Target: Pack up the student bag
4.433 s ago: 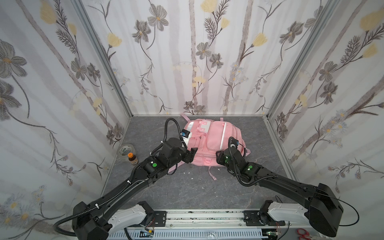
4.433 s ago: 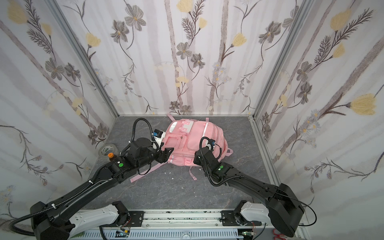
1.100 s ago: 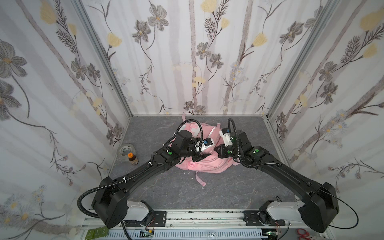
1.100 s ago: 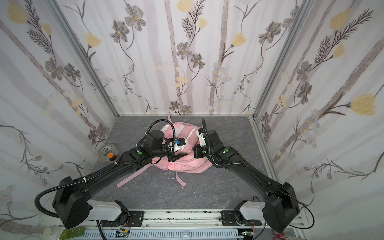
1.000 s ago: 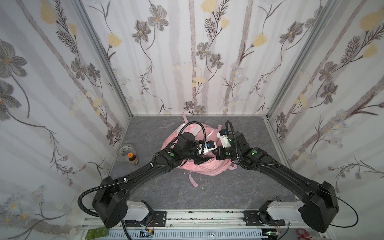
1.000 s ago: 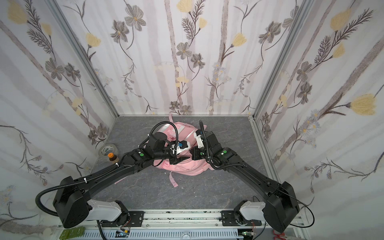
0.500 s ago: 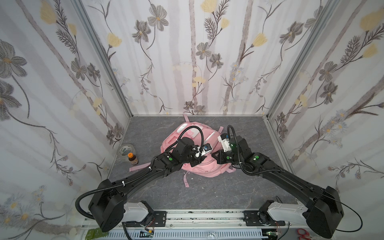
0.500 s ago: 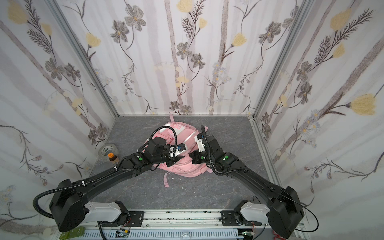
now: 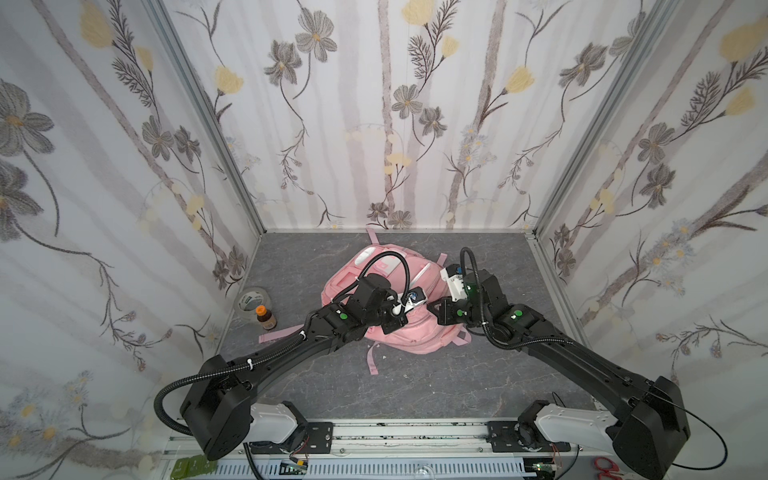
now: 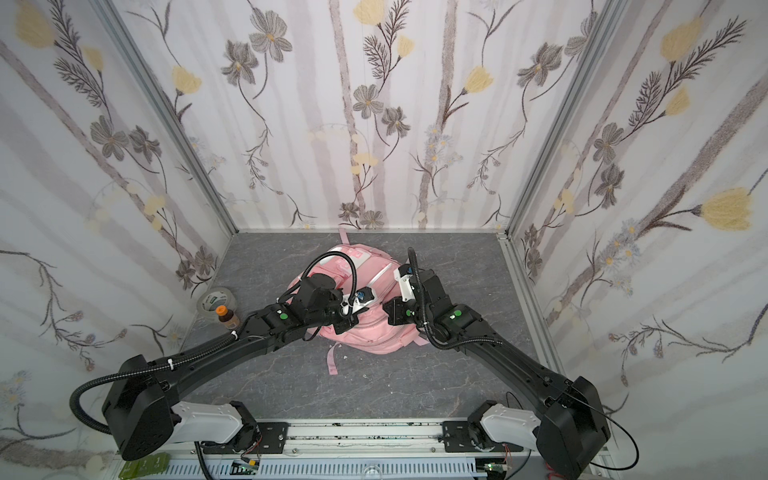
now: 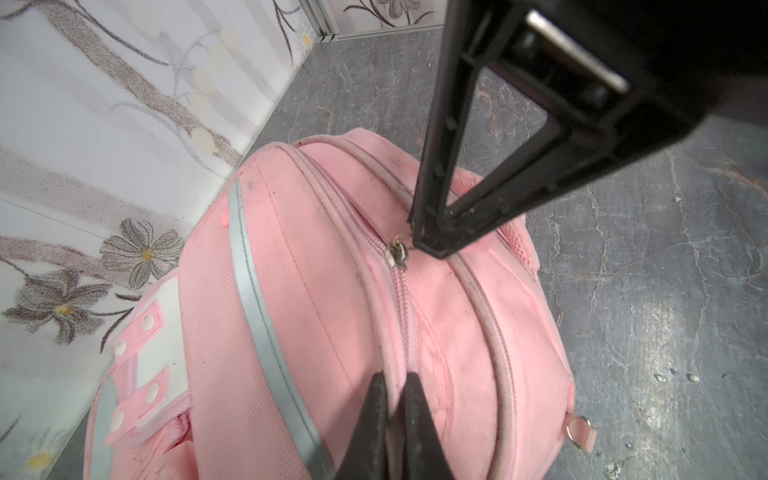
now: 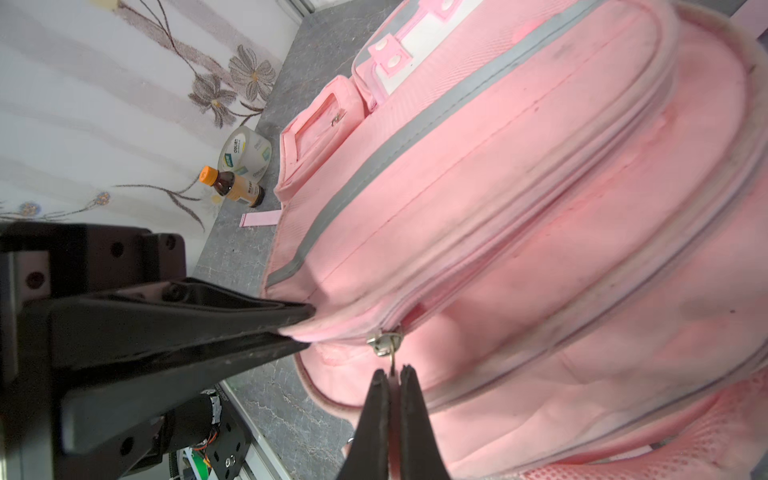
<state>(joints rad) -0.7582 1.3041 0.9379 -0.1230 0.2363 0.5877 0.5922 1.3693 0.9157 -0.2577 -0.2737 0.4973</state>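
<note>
The student bag point(image 9: 417, 337) lay on the grey table point(image 9: 415, 395) towards the back wall, about midway between the side walls in both top views, front pockets facing up and away from the arms. One loose pink strap point(image 9: 371, 360) trailed towards the rail. The left gripper point(image 11: 395, 384) was closed narrow, pinching a fold of the bag's pink fabric right at the closed stretch of the zipper track. The right gripper point(image 12: 392, 372) was also closed tight, its tips clamped on the thin metal zipper pull point(image 12: 392, 360) that hung from the slider point(image 12: 384, 343). Behind the slider the zip gaped slightly. The two grippers sat near each other over the bag's top edge, with the slider between them. A roll of clear tape point(image 9: 251, 300) and a small brown bottle with an orange cap point(image 9: 266, 318) stood just beside each other by the left wall, apart from the bag.
</note>
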